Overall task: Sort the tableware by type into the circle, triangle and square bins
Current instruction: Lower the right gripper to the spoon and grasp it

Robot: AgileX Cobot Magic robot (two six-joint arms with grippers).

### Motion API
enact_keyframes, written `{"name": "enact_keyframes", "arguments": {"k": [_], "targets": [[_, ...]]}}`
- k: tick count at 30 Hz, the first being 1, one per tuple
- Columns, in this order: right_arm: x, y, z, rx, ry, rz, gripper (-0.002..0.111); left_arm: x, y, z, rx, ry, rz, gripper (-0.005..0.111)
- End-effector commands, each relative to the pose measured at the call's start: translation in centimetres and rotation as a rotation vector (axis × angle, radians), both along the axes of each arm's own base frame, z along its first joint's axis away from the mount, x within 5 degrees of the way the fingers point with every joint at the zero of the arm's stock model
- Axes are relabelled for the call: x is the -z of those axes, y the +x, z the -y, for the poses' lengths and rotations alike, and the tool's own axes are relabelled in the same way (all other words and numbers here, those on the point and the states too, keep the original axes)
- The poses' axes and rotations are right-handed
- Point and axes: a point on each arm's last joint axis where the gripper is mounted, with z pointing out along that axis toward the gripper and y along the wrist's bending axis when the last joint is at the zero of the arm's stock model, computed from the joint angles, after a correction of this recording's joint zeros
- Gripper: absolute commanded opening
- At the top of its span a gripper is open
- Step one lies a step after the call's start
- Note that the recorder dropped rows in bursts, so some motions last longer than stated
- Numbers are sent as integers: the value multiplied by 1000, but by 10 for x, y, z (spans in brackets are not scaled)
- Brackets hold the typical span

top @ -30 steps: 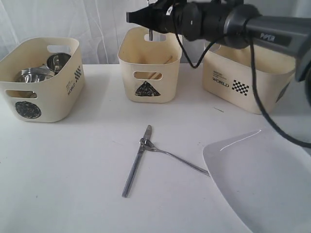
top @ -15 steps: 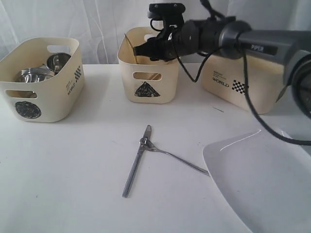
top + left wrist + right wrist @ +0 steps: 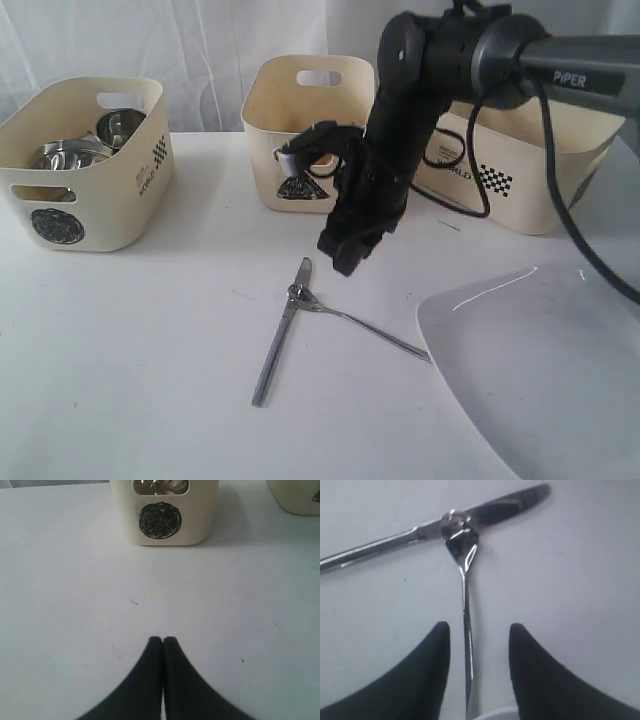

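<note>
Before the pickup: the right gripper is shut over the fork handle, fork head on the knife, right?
No: the right gripper is open over the fork handle, as the right wrist view shows. Its head is on the knife.

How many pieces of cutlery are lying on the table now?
2. A knife lies in front of the triangle bin; a second steel utensil, fork or spoon, crosses it, its head resting on the knife. More may be hidden inside that bin.
</note>
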Motion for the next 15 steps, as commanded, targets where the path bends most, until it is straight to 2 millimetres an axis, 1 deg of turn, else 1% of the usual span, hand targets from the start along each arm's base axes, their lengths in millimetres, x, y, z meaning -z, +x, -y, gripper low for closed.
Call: {"name": "enact_keyframes", "arguments": {"k": [1, 3, 7, 11, 13, 15], "targets": [[27, -9, -3, -56, -25, -60, 50, 1, 0, 0, -1, -7, 2, 0], [35, -10, -6, -56, -23, -55, 52, 1, 0, 0, -1, -7, 2, 0], [52, -13, -12, -64, -31, -85, 52, 1, 0, 0, -1, -7, 2, 0], [74, -15, -16, -76, -49, -136, 52, 1, 0, 0, -1, -7, 2, 0], [81, -15, -18, -81, -64, -139, 50, 1, 0, 0, -1, -7, 2, 0], [89, -14, -20, -86, -94, -133, 46, 1, 0, 0, -1, -7, 2, 0]]}}
